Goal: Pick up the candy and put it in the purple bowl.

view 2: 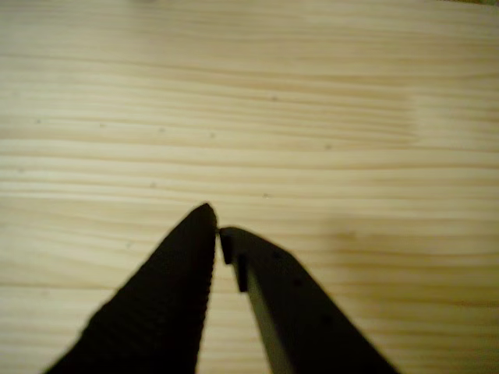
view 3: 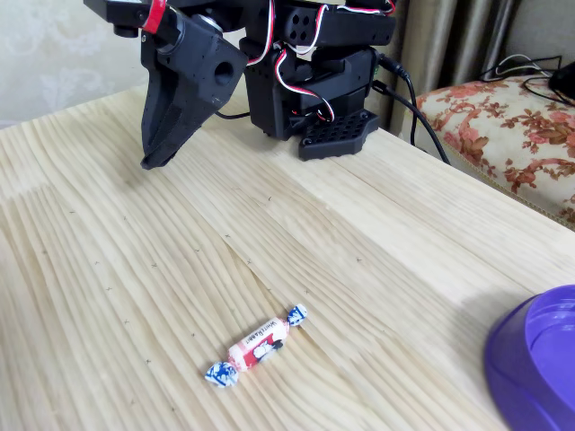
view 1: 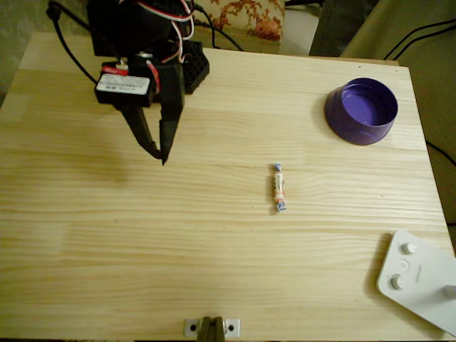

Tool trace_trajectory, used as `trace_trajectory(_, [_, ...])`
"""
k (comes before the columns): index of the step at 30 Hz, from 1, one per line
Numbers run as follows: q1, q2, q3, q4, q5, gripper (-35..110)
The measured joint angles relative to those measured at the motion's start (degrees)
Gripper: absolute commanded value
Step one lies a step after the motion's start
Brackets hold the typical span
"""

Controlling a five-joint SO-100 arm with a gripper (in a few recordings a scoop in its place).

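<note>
Above the bare wood near the arm's base, your gripper (view 1: 161, 154) hangs pressed together and empty, so you must spread it and reach to the candy (view 1: 278, 187) lying mid-table, well apart from the bowl (view 1: 362, 110) at the far corner.

Purple bowl (view 1: 361, 111), white candy (view 1: 278, 187) with orange-red print and blue-patterned ends, pale wood-grain table (view 1: 214, 242).

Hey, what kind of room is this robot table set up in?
Probably a home room, not a lab. A floral upholstered seat sits beside the pine table, curtains hang behind it, and loose cables trail nearby.
</note>
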Motion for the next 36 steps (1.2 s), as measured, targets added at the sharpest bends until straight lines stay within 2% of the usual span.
trace_trajectory(36, [-2.0, 0.0, 0.1, -1.1, 1.1, 0])
